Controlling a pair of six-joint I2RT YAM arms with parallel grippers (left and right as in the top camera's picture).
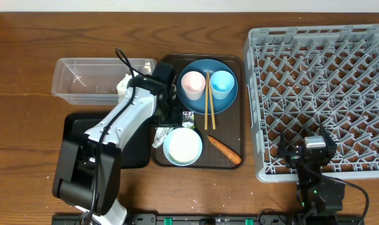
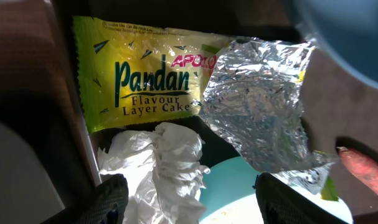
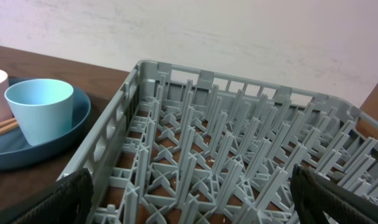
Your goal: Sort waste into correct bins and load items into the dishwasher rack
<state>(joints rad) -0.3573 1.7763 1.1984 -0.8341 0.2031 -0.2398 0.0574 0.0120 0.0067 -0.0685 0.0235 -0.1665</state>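
My left gripper [image 1: 172,117] hangs open over the left side of the brown serving tray. In the left wrist view its fingers [image 2: 189,200] straddle the crumpled white paper [image 2: 160,162], just above it. The yellow-green wrapper [image 2: 139,74] with torn foil [image 2: 257,106] lies beyond. The pale blue bowl [image 1: 182,147] and carrot [image 1: 224,150] sit beside the paper. The blue plate [image 1: 195,103] carries the white-pink cup [image 1: 193,83], light blue cup [image 1: 222,83] and chopsticks [image 1: 208,103]. My right gripper [image 1: 311,153] is open and empty [image 3: 189,199] over the grey rack's [image 1: 320,75] front edge.
The clear tub [image 1: 102,80] stands at the back left. The black tray [image 1: 138,150] lies in front of it, partly under my left arm. The brown serving tray [image 1: 240,119] sits between the bins and the rack. Rice grains are too small to make out.
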